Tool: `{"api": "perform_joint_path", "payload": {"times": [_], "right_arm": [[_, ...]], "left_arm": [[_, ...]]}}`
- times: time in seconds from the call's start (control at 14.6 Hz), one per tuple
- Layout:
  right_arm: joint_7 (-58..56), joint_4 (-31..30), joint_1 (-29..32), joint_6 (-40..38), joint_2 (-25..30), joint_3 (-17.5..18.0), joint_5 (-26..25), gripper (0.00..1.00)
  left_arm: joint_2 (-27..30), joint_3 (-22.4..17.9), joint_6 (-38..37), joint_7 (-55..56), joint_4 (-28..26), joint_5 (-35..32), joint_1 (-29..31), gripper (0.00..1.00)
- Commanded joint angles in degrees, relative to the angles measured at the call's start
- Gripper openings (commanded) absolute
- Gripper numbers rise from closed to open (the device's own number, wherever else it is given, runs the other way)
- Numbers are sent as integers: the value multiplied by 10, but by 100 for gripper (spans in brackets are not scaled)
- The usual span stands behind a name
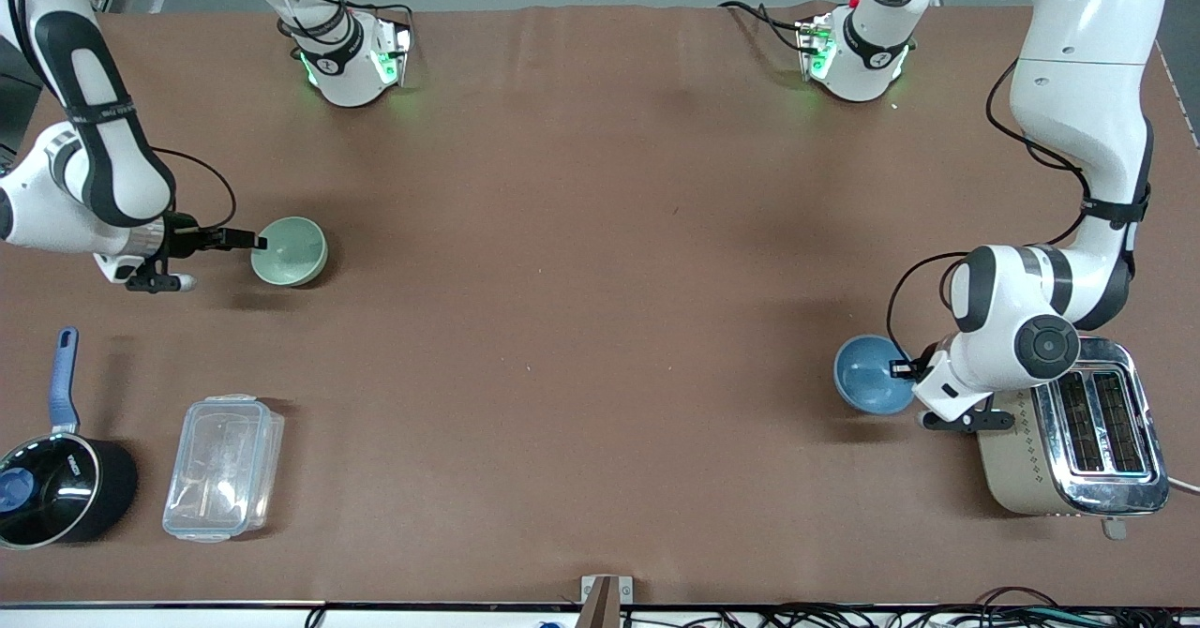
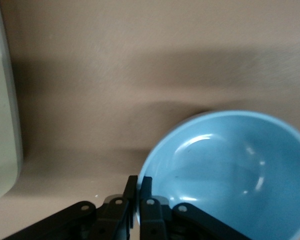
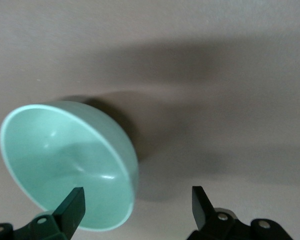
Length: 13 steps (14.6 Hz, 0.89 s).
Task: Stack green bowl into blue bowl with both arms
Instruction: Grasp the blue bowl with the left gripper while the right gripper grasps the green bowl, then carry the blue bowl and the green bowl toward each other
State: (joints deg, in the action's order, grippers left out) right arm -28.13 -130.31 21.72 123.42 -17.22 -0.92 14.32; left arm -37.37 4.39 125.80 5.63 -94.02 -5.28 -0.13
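Nearest the camera, a clear plastic lidded box (image 1: 223, 468) lies on the brown tabletop (image 1: 581, 328); a black saucepan (image 1: 58, 487) is partly cut off; the left gripper (image 1: 907, 368), fingers (image 2: 146, 192) pressed together, pinches the glossy sky-blue bowl's (image 1: 872, 374) rim beside a chrome toaster (image 1: 1078, 441); the right gripper (image 1: 246, 238), fingers (image 3: 70, 206) spread, straddles the pale mint-green bowl's (image 1: 291, 250) rim.

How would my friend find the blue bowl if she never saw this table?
Start at the shiny toaster at the left arm's end of the table. Right beside it, toward the table's middle, sits the blue bowl, with the left hand shut on its rim. It is sky-blue and round; the green bowl stands at the right arm's end, by the open right hand.
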Motion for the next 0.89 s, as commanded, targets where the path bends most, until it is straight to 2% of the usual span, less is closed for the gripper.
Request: {"api": "perform_joint_path", "payload": {"times": [0.0,0.07,0.27,0.34,0.48,0.55,0.69,0.82], "right_arm": [[-20,-3,13,13,-10,8,29,59],[-20,-3,13,14,-14,8,29,43],[-20,-3,11,7,-17,8,29,22],[-19,0,10,-10,-14,8,29,11],[-14,5,8,-37,-3,10,29,4],[-11,12,2,-54,16,10,29,4],[29,29,-9,-108,50,10,29,3],[108,51,-47,-184,86,11,28,3]], "left_arm": [[12,31,-13,5,34,7,-1,0],[22,45,-26,8,37,8,-4,0],[44,114,-35,83,37,9,-4,0],[46,155,-35,146,33,8,-4,0],[42,198,-35,221,25,8,-13,0],[40,206,-35,255,24,8,-27,0],[27,207,-32,312,24,2,-78,0],[17,206,-17,365,25,1,-122,0]]}}
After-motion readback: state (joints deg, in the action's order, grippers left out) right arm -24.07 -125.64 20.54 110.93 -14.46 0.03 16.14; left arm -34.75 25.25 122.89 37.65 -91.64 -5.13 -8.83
